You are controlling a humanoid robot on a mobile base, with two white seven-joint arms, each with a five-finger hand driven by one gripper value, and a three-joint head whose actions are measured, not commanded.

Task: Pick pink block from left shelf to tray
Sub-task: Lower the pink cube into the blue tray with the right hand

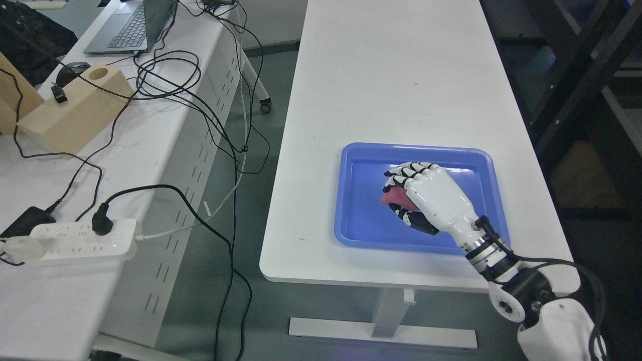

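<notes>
My right hand, white with black finger joints, reaches in from the lower right and hovers over the middle of the blue tray. Its fingers are curled around a pink block, of which only a small pink-red patch shows under the palm. Whether the block touches the tray floor cannot be told. The tray lies near the front edge of the white table. My left arm is out of the picture.
A second white desk stands to the left with a power strip, tangled black cables, a wooden block and a laptop. Dark shelving stands at the right. A floor gap separates the two tables.
</notes>
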